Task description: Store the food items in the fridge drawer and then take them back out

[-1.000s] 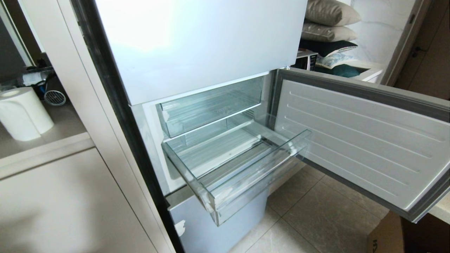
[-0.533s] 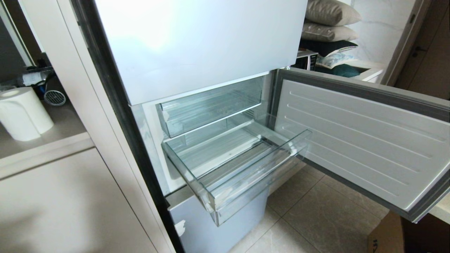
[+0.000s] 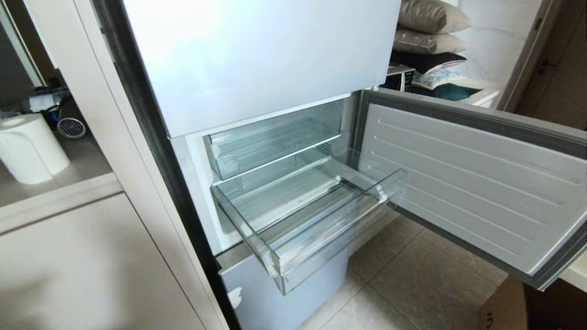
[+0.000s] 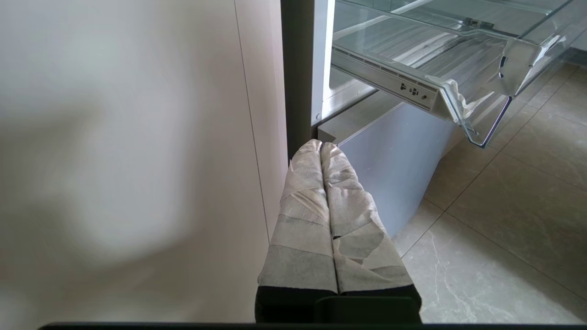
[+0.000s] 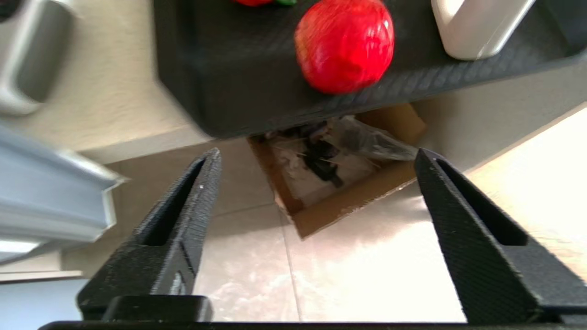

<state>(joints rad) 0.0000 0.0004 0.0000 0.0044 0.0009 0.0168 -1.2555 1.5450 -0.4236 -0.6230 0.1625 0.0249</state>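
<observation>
Nothing has moved in the head view since the earlier frames: the fridge (image 3: 257, 59) stands as before in the upper middle of the frame, its middle door (image 3: 472, 183) swung out to the right, and the fridge drawer (image 3: 316, 224) is pulled out at the centre, with only its ribbed bottom visible inside. The shallower clear drawer (image 3: 275, 137) sits just above it, pushed in. No arm shows in this view. A white paper roll (image 3: 30, 146) stands on a counter at the left edge, and pillows (image 3: 429, 27) are stacked at the upper right.

In the left wrist view the left gripper (image 4: 321, 146) is at the lower centre of the frame, its two tape-wrapped fingers (image 4: 302, 215) pressed together with no gap and nothing between them. It is beside the black side edge of the fridge, below the drawer's front lip (image 4: 481, 123), which is at the upper right, and apart from it.

In the right wrist view the right gripper (image 5: 316, 160) has its two black fingers (image 5: 183, 201) spread wide, and nothing is between them. A round red fruit (image 5: 345, 43) lies at the top centre of the frame, on the edge of a black tray (image 5: 238, 78), apart from the fingers. A whitish container (image 5: 477, 25) stands on the same tray at the upper right. Below the tray, on the tiled floor (image 5: 367, 275), an open cardboard box (image 5: 348, 201) shows between the fingers. This picture is somewhat blurred.
</observation>
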